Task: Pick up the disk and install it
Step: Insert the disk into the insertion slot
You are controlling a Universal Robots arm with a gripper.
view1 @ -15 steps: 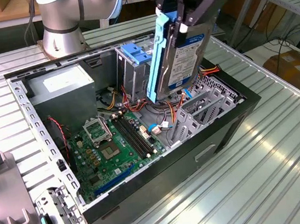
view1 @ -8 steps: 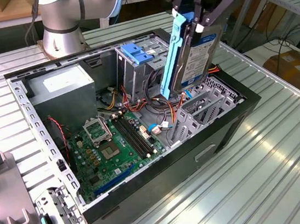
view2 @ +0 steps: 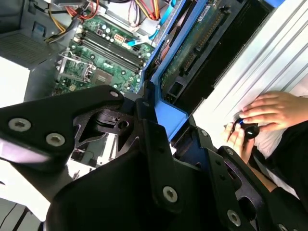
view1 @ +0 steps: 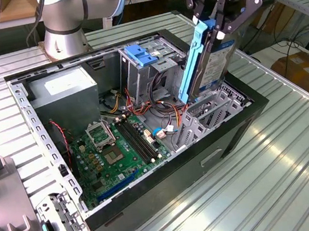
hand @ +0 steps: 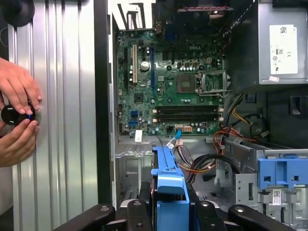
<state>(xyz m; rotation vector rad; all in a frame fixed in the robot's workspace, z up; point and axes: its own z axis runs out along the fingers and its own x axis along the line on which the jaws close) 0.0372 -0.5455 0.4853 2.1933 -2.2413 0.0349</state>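
Ribbed metal table (view1: 282,178) carries open computer case (view1: 165,196), motherboard (view1: 119,148) exposed. Above drive cage (view1: 211,111) at exterior view's right end, gripper (view1: 217,23) clamped tight on disk (view1: 219,67), held on edge, tilted. Beside case, person's hands (hand: 19,89) on small black knob (hand: 12,114).

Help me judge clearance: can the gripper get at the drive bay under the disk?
Probably yes. The gripper, shut on the disk, hangs right above the drive bay; the case is open and the cables lie beside it, not across.
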